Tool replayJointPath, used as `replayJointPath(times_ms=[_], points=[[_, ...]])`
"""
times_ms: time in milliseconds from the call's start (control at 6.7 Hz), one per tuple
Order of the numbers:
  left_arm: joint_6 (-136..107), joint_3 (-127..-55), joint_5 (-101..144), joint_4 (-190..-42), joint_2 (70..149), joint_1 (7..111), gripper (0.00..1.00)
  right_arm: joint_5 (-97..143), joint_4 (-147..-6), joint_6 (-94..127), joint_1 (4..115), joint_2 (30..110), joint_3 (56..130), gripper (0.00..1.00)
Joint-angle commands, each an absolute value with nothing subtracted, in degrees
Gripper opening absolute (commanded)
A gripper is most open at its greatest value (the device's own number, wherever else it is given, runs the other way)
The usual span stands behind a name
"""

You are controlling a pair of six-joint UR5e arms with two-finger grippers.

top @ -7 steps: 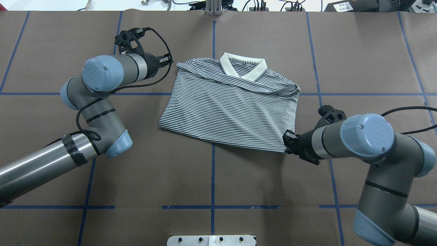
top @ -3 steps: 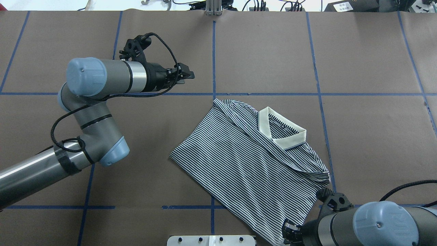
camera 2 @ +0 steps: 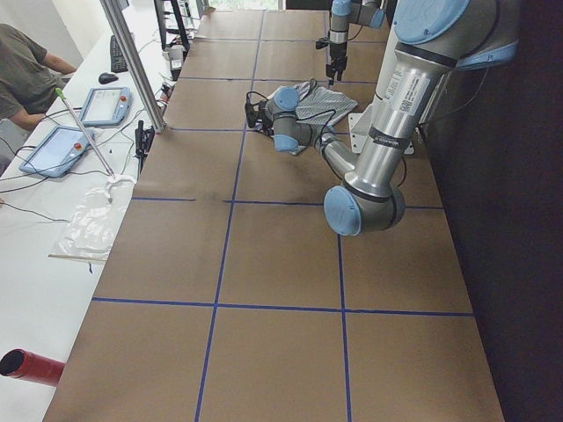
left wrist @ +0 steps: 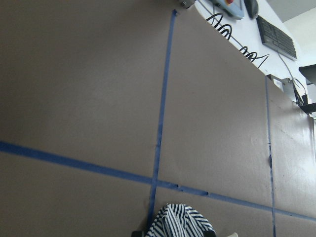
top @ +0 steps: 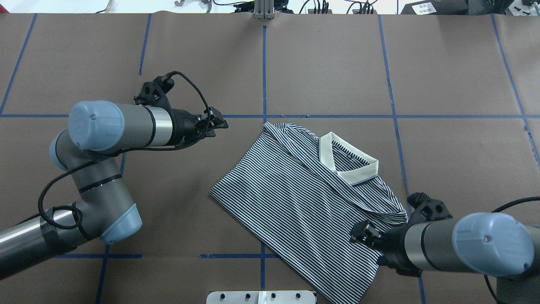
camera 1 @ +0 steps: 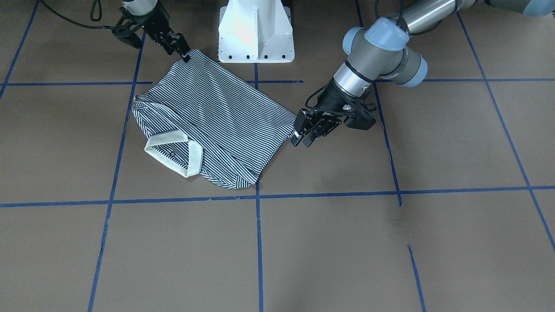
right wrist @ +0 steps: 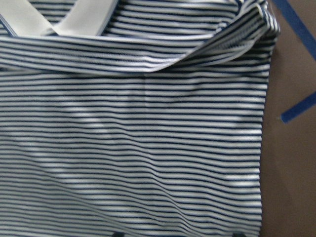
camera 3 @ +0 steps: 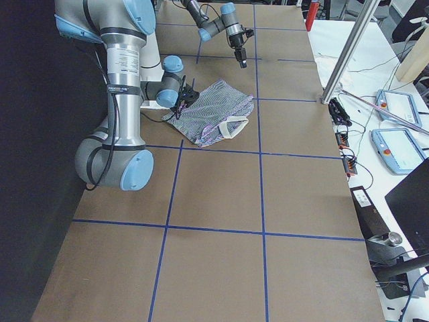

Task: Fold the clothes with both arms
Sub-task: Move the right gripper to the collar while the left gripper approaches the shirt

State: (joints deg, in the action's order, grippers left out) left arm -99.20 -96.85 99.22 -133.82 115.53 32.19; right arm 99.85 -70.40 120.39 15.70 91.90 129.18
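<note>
On the brown-papered table (top: pixel 337 63) the striped polo shirt (top: pixel 295 202) lay slanted, collar (top: pixel 350 162) rightward, the right gripper (top: pixel 357 236) unclenched over its right edge, the left gripper (top: pixel 219 121), also unclenched, apart off its far-left corner.

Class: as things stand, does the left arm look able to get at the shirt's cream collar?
Probably yes: the collar lies uncovered atop the shirt, the left gripper has only bare table and striped cloth to cross, and the right gripper is clear of the collar.
</note>
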Motion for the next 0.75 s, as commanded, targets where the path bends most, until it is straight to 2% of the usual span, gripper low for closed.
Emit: replayJointPath(times_ms=[0, 299, 448, 597], points=[[-100.81, -99.14, 92.91, -124.22, 113.92, 26.12, 0.5, 99.67, -70.4, 114.66, 24.32, 90.97, 127.19, 1.0], [-100.81, -100.53, 91.14, -116.49, 113.91, 25.31, 0.53, 99.32, -70.31, 111.62, 26.54, 87.28, 122.27, 1.0], [-100.81, -101.33, 91.14, -111.76, 114.6, 24.01, 0.64, 99.32, -70.31, 111.53, 26.54, 87.19, 122.17, 1.0], [-100.2, -104.99, 91.06, -109.1, 114.87, 22.95, 0.64, 99.32, -70.31, 111.53, 26.46, 86.84, 121.91, 1.0]])
